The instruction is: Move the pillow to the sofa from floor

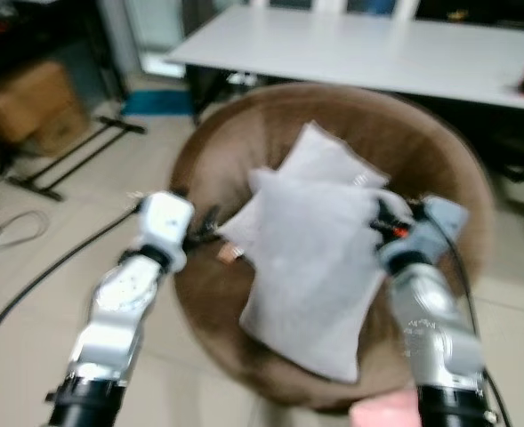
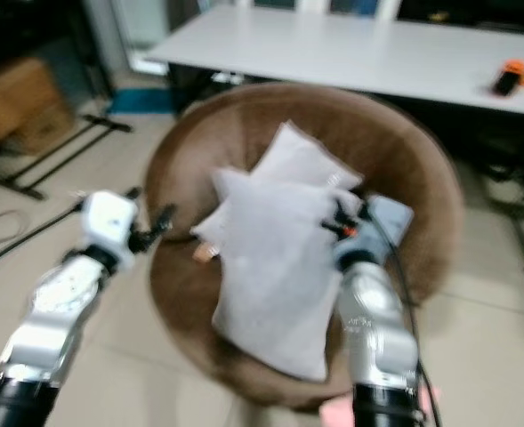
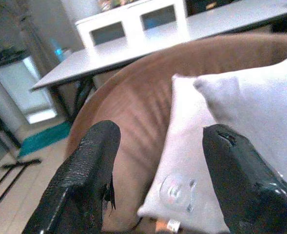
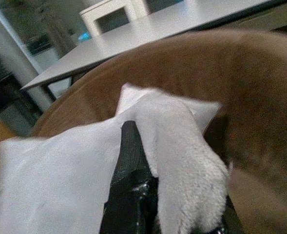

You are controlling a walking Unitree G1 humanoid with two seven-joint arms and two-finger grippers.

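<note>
My right tool (image 4: 148, 195) is clamped on the front pillow (image 1: 310, 267), held over the round brown sofa (image 1: 448, 169). My left tool (image 3: 158, 180), fingers spread, hangs beside a 2nd pillow (image 3: 182, 161); its wrist view shows that pillow's label. A white counter (image 1: 377, 49) stands behind.

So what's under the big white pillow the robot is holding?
Under the front pillow lies another white pillow, resting on the brown round sofa. The right gripper pinches the front pillow; the seat beneath is mostly covered.
</note>
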